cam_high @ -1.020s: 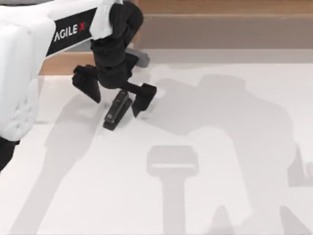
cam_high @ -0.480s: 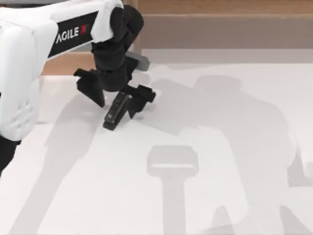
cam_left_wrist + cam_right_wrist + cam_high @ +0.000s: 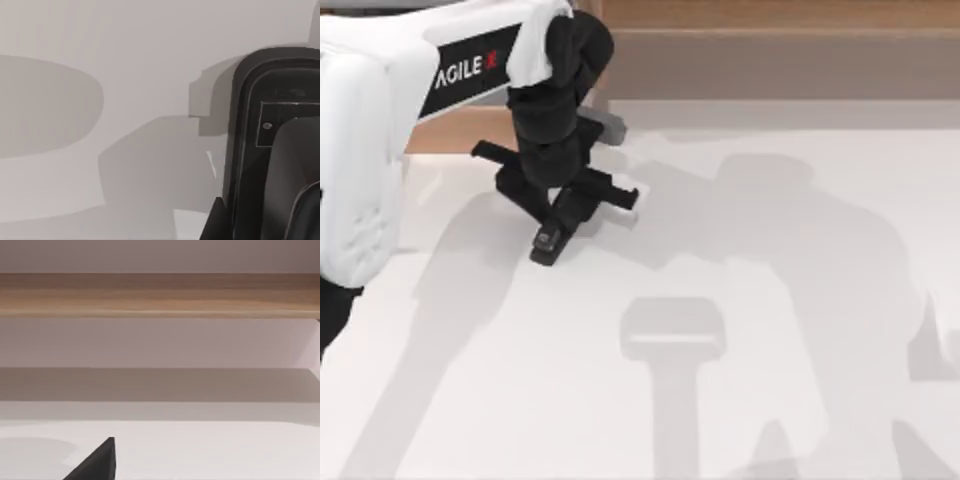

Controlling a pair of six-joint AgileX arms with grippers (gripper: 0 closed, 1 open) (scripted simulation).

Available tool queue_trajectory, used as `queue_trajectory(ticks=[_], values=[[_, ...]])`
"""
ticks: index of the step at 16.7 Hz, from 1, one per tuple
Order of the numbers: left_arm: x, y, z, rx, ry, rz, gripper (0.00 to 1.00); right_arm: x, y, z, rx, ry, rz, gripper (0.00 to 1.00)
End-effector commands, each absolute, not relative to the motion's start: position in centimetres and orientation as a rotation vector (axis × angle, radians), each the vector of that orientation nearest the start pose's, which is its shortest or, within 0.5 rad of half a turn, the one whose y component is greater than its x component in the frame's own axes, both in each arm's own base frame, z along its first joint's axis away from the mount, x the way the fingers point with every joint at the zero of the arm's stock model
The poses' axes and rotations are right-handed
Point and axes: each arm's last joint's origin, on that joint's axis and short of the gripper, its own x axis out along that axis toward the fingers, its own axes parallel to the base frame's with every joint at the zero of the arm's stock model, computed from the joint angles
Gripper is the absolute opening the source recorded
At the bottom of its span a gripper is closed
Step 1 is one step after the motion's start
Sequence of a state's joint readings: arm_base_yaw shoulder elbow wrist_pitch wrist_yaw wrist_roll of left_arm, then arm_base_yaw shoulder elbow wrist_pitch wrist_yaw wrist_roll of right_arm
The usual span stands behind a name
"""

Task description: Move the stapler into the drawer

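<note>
The black stapler (image 3: 548, 238) lies on the white table, left of centre, its long axis slanting toward the back right. My left gripper (image 3: 558, 205) reaches down over it, with its fingers closed against the stapler's two sides. The left wrist view shows the stapler (image 3: 250, 130) close up, with a rectangular label outlined on top, and one dark finger (image 3: 295, 170) lies over it. A light wooden panel of the drawer (image 3: 450, 128) shows behind the left arm, mostly hidden by it. A dark part of my right gripper (image 3: 97, 465) is at the edge of the right wrist view.
A wide wooden shelf unit (image 3: 770, 40) runs along the back of the table and is also in the right wrist view (image 3: 160, 295). A small grey block (image 3: 610, 122) sticks out beside the left arm's wrist. Shadows of both arms fall on the white table (image 3: 770, 300).
The left gripper's fingers have drawn in from wide apart to the stapler's sides. The stapler has stayed where it was.
</note>
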State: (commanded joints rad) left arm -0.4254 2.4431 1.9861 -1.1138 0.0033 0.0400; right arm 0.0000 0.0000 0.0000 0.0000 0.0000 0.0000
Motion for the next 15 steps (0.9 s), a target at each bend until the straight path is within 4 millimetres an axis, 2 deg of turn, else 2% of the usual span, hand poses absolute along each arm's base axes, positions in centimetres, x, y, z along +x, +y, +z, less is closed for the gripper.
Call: queue_trajectory(ticks=[10, 15], values=[[43.5, -19.0, 11.8, 0.356, 1.540, -0.353, 0.00, 10.6, -0.1, 16.0, 0.000, 0.000, 0.000, 1.00], [43.5, -19.0, 13.4, 0.357, 1.541, -0.353, 0.00, 10.6, -0.1, 16.0, 0.000, 0.000, 0.000, 1.00]])
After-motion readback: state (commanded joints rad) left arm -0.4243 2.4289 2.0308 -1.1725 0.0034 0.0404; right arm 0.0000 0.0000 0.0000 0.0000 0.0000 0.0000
